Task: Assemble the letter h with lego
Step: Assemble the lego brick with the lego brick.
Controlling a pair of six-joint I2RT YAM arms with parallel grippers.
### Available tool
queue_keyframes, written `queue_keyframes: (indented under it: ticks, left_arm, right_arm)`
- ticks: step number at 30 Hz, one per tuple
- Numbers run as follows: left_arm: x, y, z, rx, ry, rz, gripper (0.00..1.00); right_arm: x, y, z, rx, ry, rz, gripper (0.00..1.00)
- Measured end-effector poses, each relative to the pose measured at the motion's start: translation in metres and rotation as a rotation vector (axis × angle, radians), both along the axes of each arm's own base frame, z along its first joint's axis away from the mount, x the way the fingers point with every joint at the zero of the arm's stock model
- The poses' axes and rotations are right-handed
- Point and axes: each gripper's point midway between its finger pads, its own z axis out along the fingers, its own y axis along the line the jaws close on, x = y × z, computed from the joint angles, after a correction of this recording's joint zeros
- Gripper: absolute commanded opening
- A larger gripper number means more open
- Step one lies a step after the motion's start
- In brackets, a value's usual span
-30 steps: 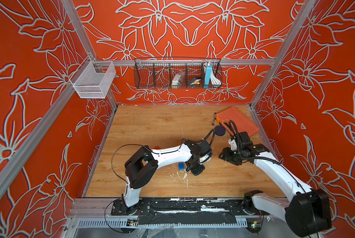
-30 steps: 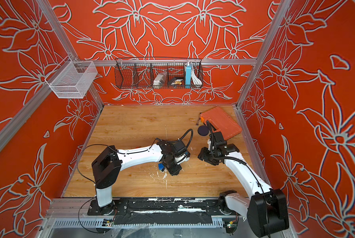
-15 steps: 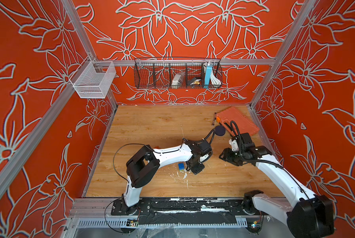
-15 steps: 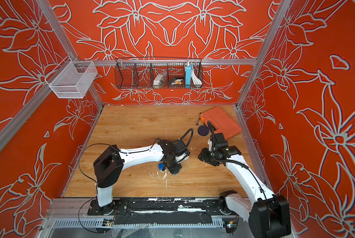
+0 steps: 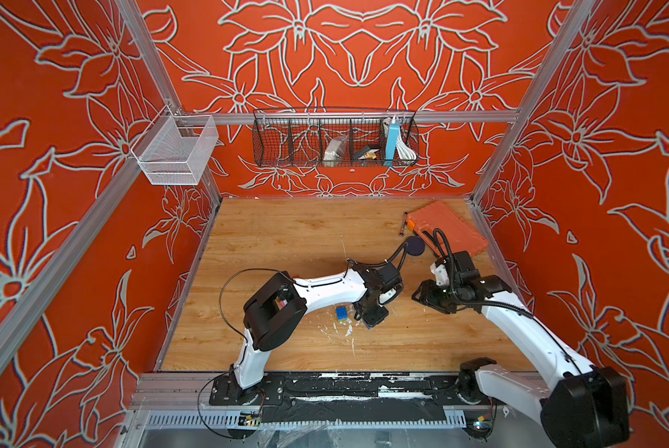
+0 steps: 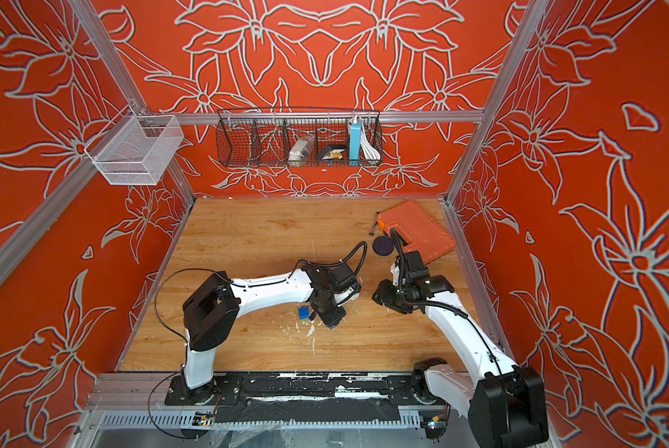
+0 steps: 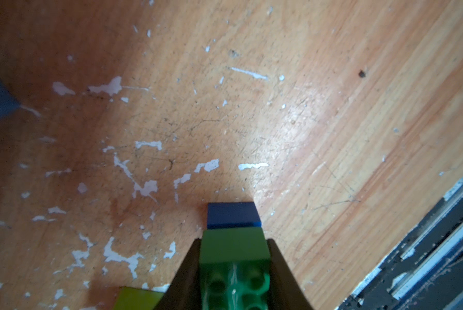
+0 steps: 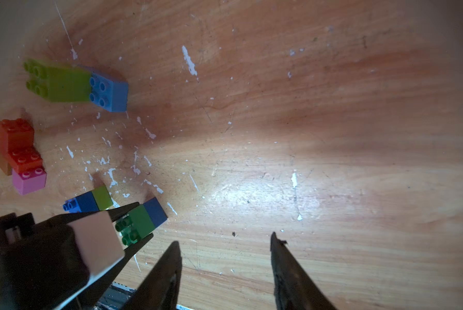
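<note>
In both top views the wooden tabletop (image 5: 286, 240) is showing warm grain flecked with white chips. The left gripper (image 5: 372, 319) is pointing down at the front middle, just beside a small blue-and-lime pair (image 5: 341, 313) of studded bricks. Its black body is hiding what the fingers are doing. The right gripper (image 5: 426, 296) is hanging near it, and its jaws cannot be read from here. A ribbed orange case (image 5: 447, 229) is lying flat in the far right corner, with a dark round disc (image 5: 414, 245) at its near edge.

In the left wrist view the left gripper (image 7: 233, 240) is clenching two dark, tapering fingers (image 7: 190, 268) against the smooth sides of a glossy green brick (image 7: 234, 257), whose round studs are facing the camera. A blue brick (image 7: 233, 214) is sitting pressed onto its far end, low over the scratched wood.

In the right wrist view the right gripper (image 8: 224, 239) is holding its pointed black fingers (image 8: 166, 268) well apart, with only bare board between them. Beside the clamped green brick (image 8: 139, 220), the blue-and-lime pair (image 8: 88, 202) is lying on the wood. Farther off, a long lime block (image 8: 61, 83) capped with a light-blue cube (image 8: 109, 92) is lying on its side. Two red bricks (image 8: 18, 142) are sitting in a stepped cluster, touching a pink cube (image 8: 29, 181).
</note>
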Motion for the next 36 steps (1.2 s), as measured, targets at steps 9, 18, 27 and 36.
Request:
queue_keyframes:
  ticks: [9, 18, 27, 36]
  left_arm:
    - [0.003, 0.002, -0.002, 0.020, -0.037, -0.003, 0.25]
    - [0.002, 0.002, -0.001, 0.008, -0.040, -0.002, 0.26]
    - [-0.006, -0.003, -0.004, 0.000, -0.033, -0.016, 0.26]
    - [-0.006, -0.004, -0.006, 0.004, -0.050, -0.042, 0.27]
  right_arm:
    - [0.000, 0.000, -0.003, -0.004, 0.010, 0.003, 0.54]
    - [0.000, 0.000, -0.010, -0.016, 0.032, 0.016, 0.54]
    - [-0.001, 0.000, -0.016, -0.025, 0.055, 0.025, 0.55]
    - [-0.001, 0.000, -0.020, -0.031, 0.072, 0.030, 0.55]
